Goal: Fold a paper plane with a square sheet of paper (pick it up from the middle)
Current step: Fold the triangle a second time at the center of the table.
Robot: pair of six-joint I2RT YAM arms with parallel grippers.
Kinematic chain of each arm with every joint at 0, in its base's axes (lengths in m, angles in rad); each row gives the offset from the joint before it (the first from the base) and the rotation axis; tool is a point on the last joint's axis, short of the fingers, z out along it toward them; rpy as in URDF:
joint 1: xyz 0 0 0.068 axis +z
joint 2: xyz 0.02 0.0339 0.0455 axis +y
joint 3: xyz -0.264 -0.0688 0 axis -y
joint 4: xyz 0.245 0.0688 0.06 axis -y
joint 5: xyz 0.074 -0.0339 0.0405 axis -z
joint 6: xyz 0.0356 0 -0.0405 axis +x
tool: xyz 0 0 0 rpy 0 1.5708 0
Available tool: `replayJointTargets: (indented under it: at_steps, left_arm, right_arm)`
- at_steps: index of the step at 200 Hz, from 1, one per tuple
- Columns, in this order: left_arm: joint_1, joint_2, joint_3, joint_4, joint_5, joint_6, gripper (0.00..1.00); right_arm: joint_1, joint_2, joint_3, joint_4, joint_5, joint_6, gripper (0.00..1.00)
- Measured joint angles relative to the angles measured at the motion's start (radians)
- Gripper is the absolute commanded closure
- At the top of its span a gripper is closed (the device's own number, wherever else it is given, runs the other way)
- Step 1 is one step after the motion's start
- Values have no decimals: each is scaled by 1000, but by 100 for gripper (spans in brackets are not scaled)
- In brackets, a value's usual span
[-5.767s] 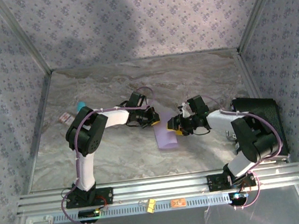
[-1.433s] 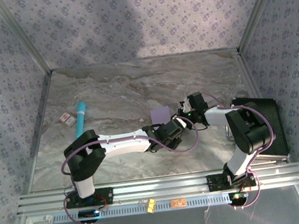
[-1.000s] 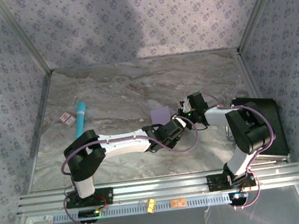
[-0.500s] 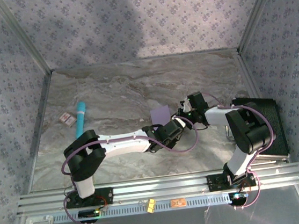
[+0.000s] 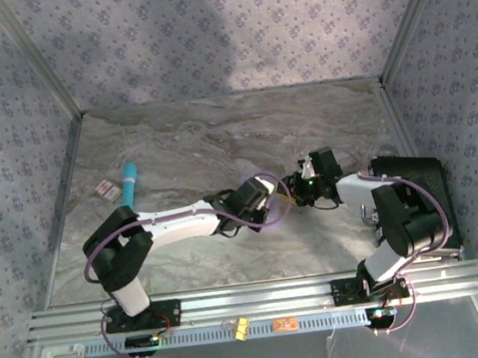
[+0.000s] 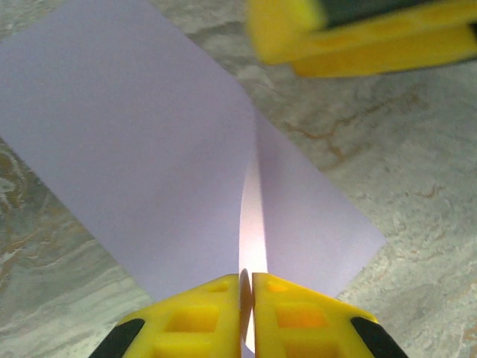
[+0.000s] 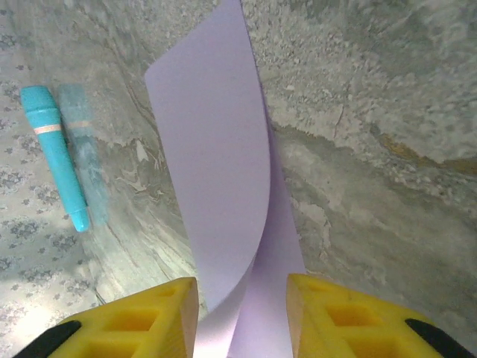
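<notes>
Nearest in the left wrist view, the left end effector has its yellow fingers pinched together on the near edge of the sheet of paper, right where a raised fold meets them. From that pinch the lavender sheet runs straight ahead along the fold, one flap spreading to each side just over the marbled tabletop. The right end effector faces it from the opposite end. Its fingers are spread, and the curled sheet passes between them with no contact I can make out. The left arm has the paper, so the right would likely need to close across that long axis. Farther off lies a teal pen.
</notes>
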Motion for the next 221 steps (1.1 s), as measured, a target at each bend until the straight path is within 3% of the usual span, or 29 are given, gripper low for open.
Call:
replayJointTargets:
  at_steps: [43,82,120,221]
  left_arm:
    - [87,-19,-53,83,185,-67,85]
    - [121,-19,-76,117,288,-100,84]
    - [143,-19,-91,140,356,-120,81]
    - [186,-19,-138,246,457,-179,77]
  right_arm:
    - [20,-79,-61,-4,25,8,73]
    - [111,-85,-98,20,37,45,86]
    - [163,-85,-99,69,42,75,90]
    - [172,-63,-98,130,47,114,92]
